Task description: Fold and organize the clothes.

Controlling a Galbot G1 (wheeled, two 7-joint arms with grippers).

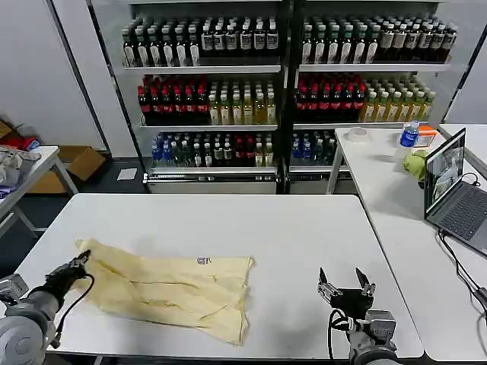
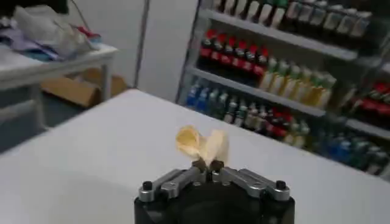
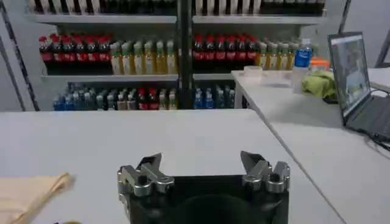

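Shirt: We see a pale yellow, soft, thin T-shirt [image 1: 171,293] lying spread out on the wide white surface [image 1: 289,236]. It lies on the left part of the surface, close to the near edge. It is mostly flat but a bit wrinkly.
Label: We see a small printed label [image 1: 204,261] on the far edge of the shirt.
Left tool: Our left tool [image 1: 78,264] sits at the shirt's left corner, well above the surface. Its fingers are pinched tight on a bit of the yellow cloth. In the left wrist view the tool [image 2: 207,164] holds a small puff of the shirt [image 2: 203,143] that sticks up past the closed tips.
Right tool: Our right tool [image 1: 346,285] is near the front edge on the right side, well apart from the shirt. Its two fingers are spread wide with nothing between them. In the right wrist view the tool [image 3: 204,165] is over bare surface, and a corner of the shirt [image 3: 30,189] lies off to the side.
Behind: We see tall shelves full of drink bottles [image 1: 228,84] past the surface.
Side: We see an open grey laptop [image 1: 455,190] on the white side table [image 1: 396,205] to our right.
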